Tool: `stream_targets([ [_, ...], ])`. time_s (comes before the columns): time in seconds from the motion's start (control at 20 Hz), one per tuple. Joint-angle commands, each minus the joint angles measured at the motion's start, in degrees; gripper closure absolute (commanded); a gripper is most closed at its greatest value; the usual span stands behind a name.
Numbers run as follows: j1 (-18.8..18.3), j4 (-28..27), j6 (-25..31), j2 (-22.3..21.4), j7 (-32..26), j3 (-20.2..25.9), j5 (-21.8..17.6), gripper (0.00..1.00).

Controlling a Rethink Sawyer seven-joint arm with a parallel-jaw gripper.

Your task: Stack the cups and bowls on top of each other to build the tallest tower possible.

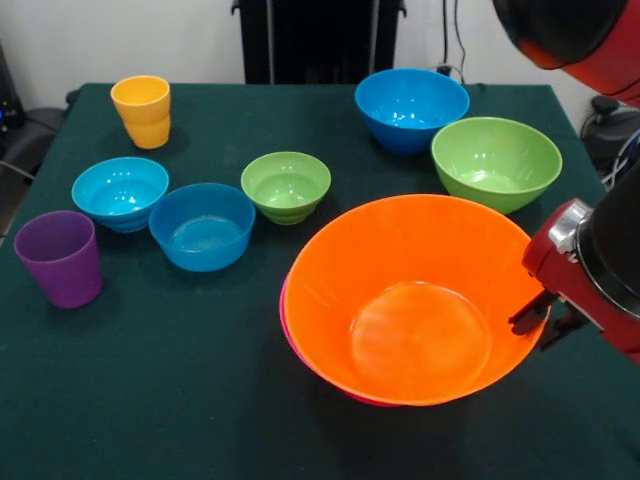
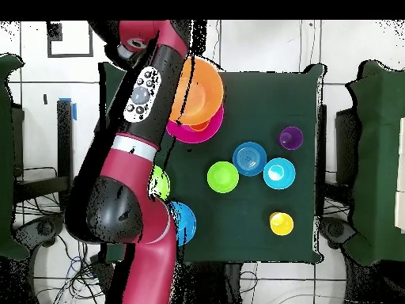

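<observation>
The large orange bowl is held tilted above the large pink bowl, of which only a rim shows. My gripper is at the orange bowl's right rim, one finger inside and one outside, shut on it. In the overhead view the arm hides the gripper. Loose on the cloth are a yellow cup, a purple cup, small cyan, blue and green bowls, and medium blue and green bowls.
The dark green table ends close behind the medium blue bowl. My red arm lies over the table's left side in the overhead view, partly covering the medium green bowl and the medium blue bowl.
</observation>
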Motion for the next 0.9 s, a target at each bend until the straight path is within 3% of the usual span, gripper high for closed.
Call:
stream_targets([
  [0.05, 1.2, 0.6, 0.3, 0.1, 6.4, 3.4, -5.3, 1.00],
  [0.45, 2.2, 5.6, -1.7, -0.1, -1.9, 13.9, -14.7, 1.00],
  [0.9, 2.8, 6.7, -3.3, -0.6, -4.4, 21.5, -21.6, 1.00],
])
